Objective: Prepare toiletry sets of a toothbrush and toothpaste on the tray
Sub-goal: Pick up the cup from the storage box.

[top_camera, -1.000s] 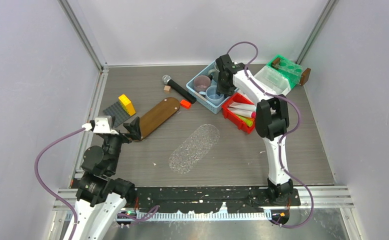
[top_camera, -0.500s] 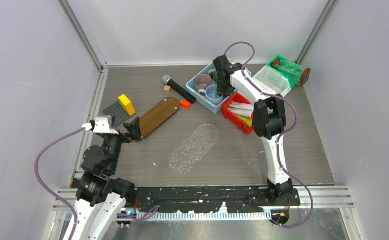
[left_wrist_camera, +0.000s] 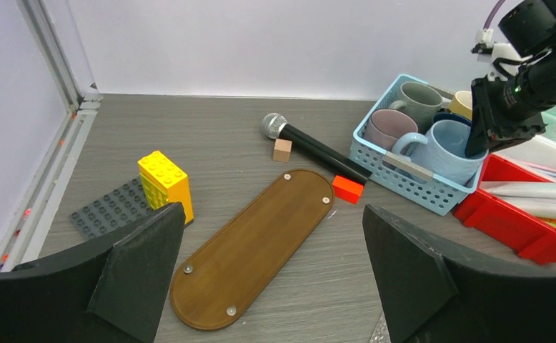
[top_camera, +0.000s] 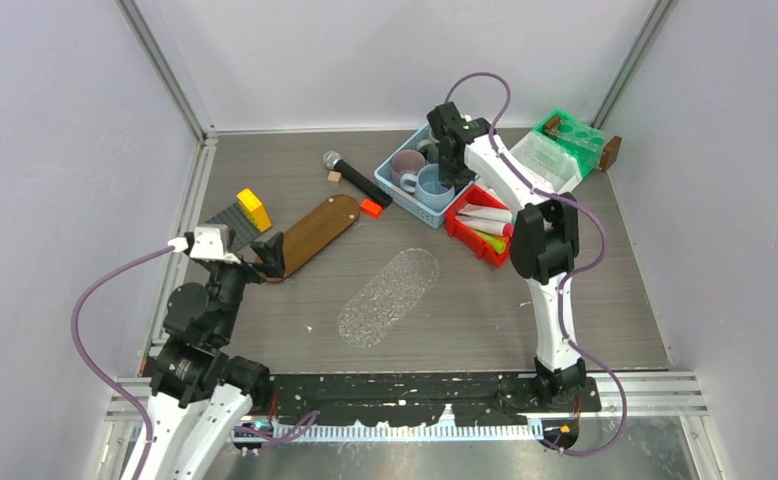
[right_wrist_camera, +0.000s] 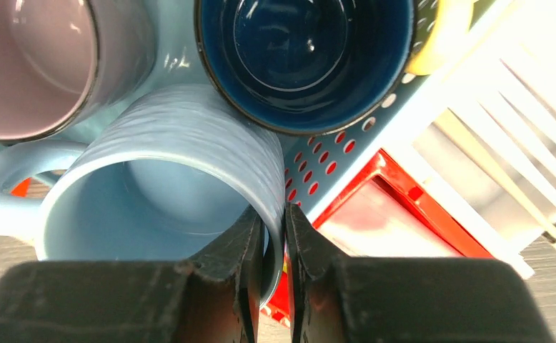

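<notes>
Presently, right hand pinches the rim of the light blue mug in the blue basket; left hand wide open, empty.

The right end effector is positioned at the rim of the light blue mug inside the blue basket. Toothpaste tubes lie in the adjacent red bin. The left end effector is held high in the air, short of the wooden tray on the desk.
</notes>
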